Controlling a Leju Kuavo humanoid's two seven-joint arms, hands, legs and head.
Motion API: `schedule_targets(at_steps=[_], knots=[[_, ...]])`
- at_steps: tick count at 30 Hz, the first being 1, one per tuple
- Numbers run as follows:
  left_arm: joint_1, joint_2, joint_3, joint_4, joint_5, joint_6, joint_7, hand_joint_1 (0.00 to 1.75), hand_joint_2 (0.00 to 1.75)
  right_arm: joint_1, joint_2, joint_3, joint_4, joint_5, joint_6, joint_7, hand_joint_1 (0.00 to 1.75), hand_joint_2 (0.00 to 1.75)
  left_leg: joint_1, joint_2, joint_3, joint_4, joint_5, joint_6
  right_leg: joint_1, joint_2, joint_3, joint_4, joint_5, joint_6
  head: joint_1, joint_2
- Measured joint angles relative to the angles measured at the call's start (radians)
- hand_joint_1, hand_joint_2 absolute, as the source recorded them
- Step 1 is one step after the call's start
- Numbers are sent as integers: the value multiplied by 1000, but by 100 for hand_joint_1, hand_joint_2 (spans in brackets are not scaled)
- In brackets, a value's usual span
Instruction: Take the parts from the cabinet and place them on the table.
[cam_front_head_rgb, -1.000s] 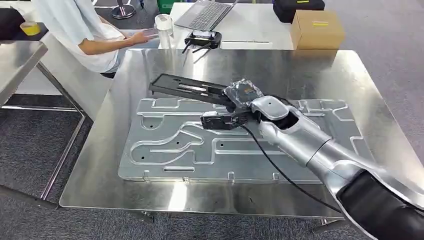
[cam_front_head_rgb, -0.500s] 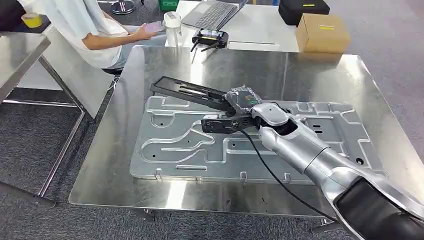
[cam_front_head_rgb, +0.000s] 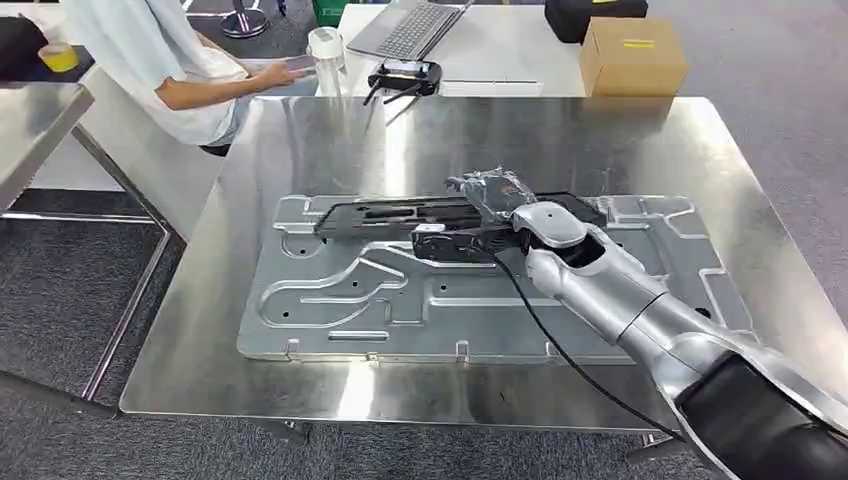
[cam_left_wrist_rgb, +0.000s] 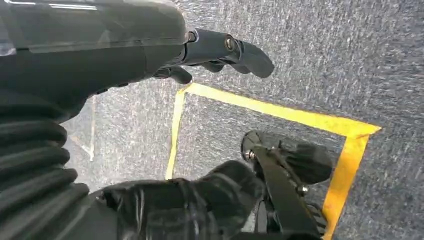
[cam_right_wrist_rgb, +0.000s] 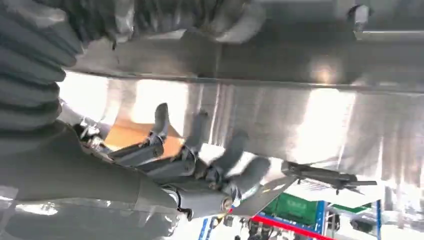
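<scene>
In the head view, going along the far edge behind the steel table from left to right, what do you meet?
Seated person → clear plastic bottle → black handheld controller → cardboard box. The laptop sits above the bottle and controller, so I leave it out of the order.

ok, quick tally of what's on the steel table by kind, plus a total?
Embossed metal plates: 1
Long black parts: 1, lying on the plate, right hand over its middle
Total: 2 on the steel table
</scene>
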Motion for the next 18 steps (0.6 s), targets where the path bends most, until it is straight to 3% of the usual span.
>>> schedule_targets(at_steps=[1,2,3,5,8,9,10,11,13,14,15,16,18], knots=[[0,0,0,0,2,0,-2,0,0,0,-2,-2,-4,0,0,1,0,0,0,0,28,-62,42,2,0,1,0,1,0,0,0,0],[0,0,0,0,4,0,-3,0,0,-1,-4,-4,-10,0,1,2,0,0,0,0,78,-164,94,6,0,2,2,1,-1,2,0,0],[1,0,0,0,5,-1,-4,0,0,-1,-5,-8,-14,0,1,2,0,0,0,0,110,-230,122,9,0,3,3,1,-2,3,0,0],[-1,1,0,0,8,-3,-5,0,0,-5,-10,-12,-21,0,2,4,0,0,-8,-1,142,-298,111,17,6,4,-2,3,-2,13,1,0],[-1,0,0,0,8,-11,-6,0,0,-5,-15,-12,-28,0,9,6,0,0,-8,-2,139,-294,116,31,7,4,0,-4,4,28,2,0],[0,0,0,0,8,-12,-8,0,0,-5,-20,-14,-31,0,11,7,0,0,-1,0,144,-306,122,41,5,4,-4,2,-4,34,1,0],[0,-1,0,0,8,-13,-10,0,0,-6,-23,-15,-32,0,13,7,0,0,-2,0,146,-308,124,46,4,2,-15,26,-23,36,2,0],[-1,-2,0,0,8,-13,-11,0,0,-7,-24,-15,-35,0,13,7,0,0,-2,1,144,-308,125,55,6,1,-43,93,-65,37,3,0],[-1,-1,0,0,8,-13,-13,0,0,-3,-28,-15,-37,0,14,7,0,0,-3,2,142,-307,126,58,4,1,-114,254,-134,41,3,0],[-1,0,0,0,8,-13,-14,0,0,1,-29,-15,-36,0,15,7,0,0,-3,2,141,-307,126,58,4,1,-139,306,-145,43,3,0],[-1,0,0,0,8,-13,-14,0,0,4,-32,-15,-37,0,16,8,0,0,-3,1,141,-306,126,58,4,0,-140,307,-134,42,3,0],[0,0,0,0,8,-13,-14,0,0,3,-34,-15,-37,0,16,7,0,0,-3,0,141,-304,126,58,4,0,-118,262,-103,41,4,0],[1,-1,0,0,8,-14,-14,0,0,0,-36,-16,-40,0,16,8,0,0,-3,0,142,-297,122,52,4,-2,-28,86,-18,35,3,0]])
